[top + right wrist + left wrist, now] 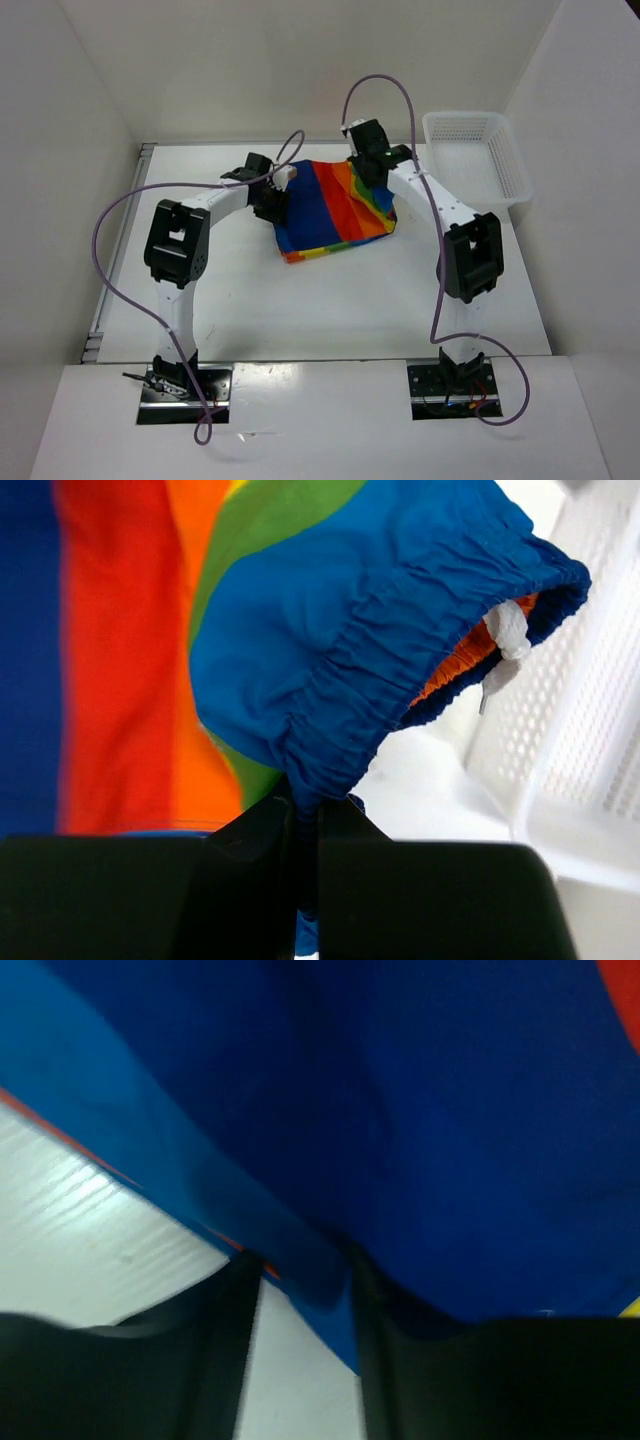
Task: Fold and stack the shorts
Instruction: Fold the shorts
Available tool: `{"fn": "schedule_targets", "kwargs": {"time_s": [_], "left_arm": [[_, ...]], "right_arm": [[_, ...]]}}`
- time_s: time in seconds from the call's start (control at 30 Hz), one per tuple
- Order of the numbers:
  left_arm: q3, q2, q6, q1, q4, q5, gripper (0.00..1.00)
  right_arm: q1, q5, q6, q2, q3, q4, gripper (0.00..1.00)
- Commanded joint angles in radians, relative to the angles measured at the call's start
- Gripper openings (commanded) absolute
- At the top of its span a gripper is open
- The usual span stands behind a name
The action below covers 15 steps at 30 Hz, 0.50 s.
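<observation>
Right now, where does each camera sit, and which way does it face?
Top external: fixed above and behind the bases, looking down on the table; left arm and right arm whole, shorts between them, basket far right.
Left wrist: on the left arm, looking along the left gripper at the shorts' blue edge over the table.
Right wrist: on the right arm, looking along the right gripper, shut on the waistband; basket to its right.
Shared: all three show the shorts; top and right wrist share the basket.

Shorts (120,660) matt woven cloth, waistband (400,650) puckered elastic; basket (470,160) white perforated plastic; fingers (250,845) matt black.
</observation>
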Motion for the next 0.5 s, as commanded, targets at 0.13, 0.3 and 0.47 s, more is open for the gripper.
{"fn": "schedule_targets", "kwargs": {"time_s": [0.13, 0.3, 0.47], "left_arm": [[0.058, 0.101, 0.007, 0.008, -0.041, 0.075, 0.17], [0.069, 0.113, 0.007, 0.041, -0.057, 0.126, 0.07], [0.035, 0.086, 0.007, 0.100, -0.035, 0.146, 0.10]], "right_arm": [[0.205, 0.004, 0.125, 0.088, 0.209, 0.060, 0.00], [0.311, -0.030, 0.187, 0.217, 0.323, 0.048, 0.00], [0.361, -0.065, 0.237, 0.328, 0.386, 0.038, 0.00]]}}
